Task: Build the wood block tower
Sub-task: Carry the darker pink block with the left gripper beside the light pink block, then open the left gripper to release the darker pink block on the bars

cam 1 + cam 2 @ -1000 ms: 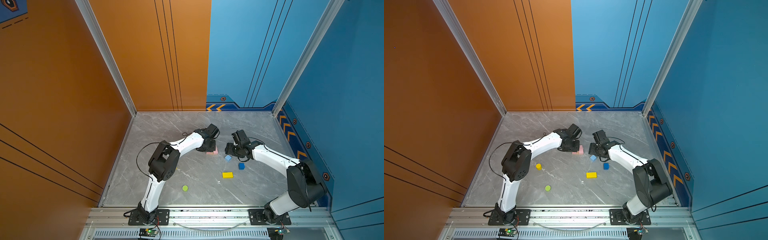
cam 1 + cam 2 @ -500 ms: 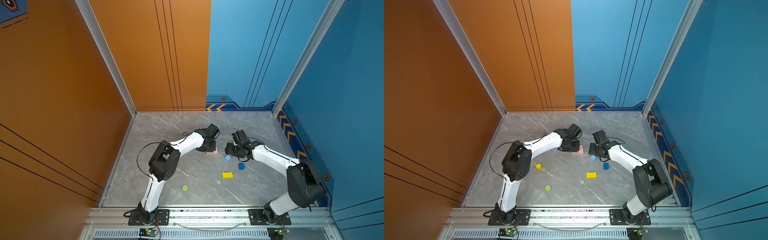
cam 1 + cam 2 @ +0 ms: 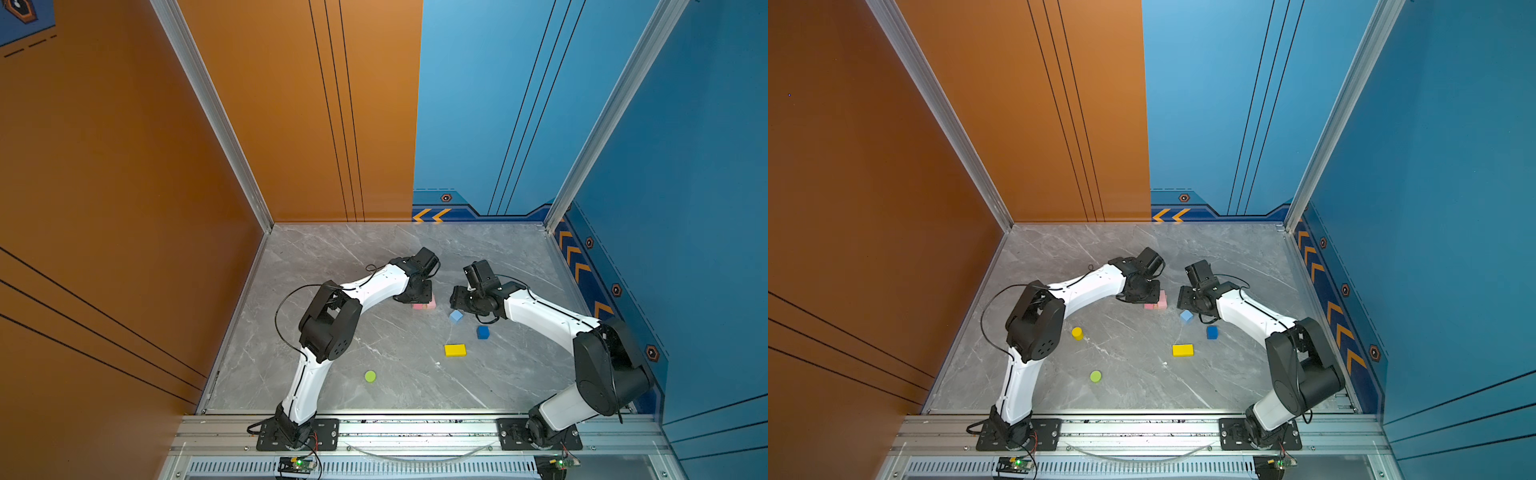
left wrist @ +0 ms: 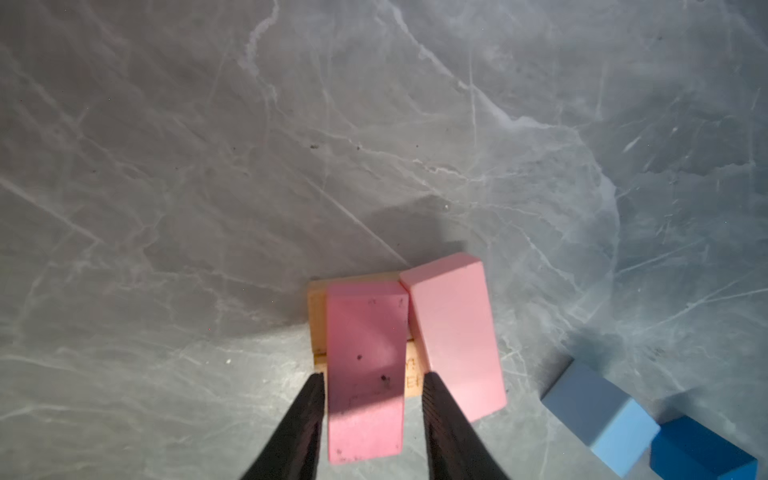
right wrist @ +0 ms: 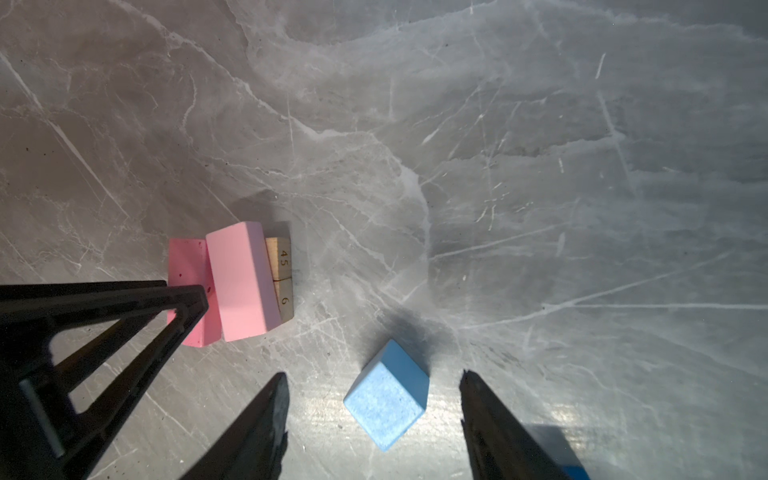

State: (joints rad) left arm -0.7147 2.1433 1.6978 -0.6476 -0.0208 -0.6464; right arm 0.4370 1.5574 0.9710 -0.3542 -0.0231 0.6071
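While my left hand point(image 4: 372, 376) stands open astride a pink wooden bar point(image 4: 365, 357) on tan wooden planks point(image 4: 318, 320), my open right hand point(image 5: 375, 375) brackets the likely light, rigid pale-blue wooden cube point(image 5: 386, 399) beside those planks; I'd pinch opposite flat faces.

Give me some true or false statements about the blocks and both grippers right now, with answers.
1. Both pink bars rest on the tan planks. True.
2. The right gripper is clamped on the light-blue cube. False: its jaws stand open, with gaps on both sides of the cube.
3. The lime-green cylinder tops the pink bars. False: it stands alone on the table.
4. The yellow brick lies on the table, apart from the bars. True.
5. The left gripper straddles one pink bar. True.
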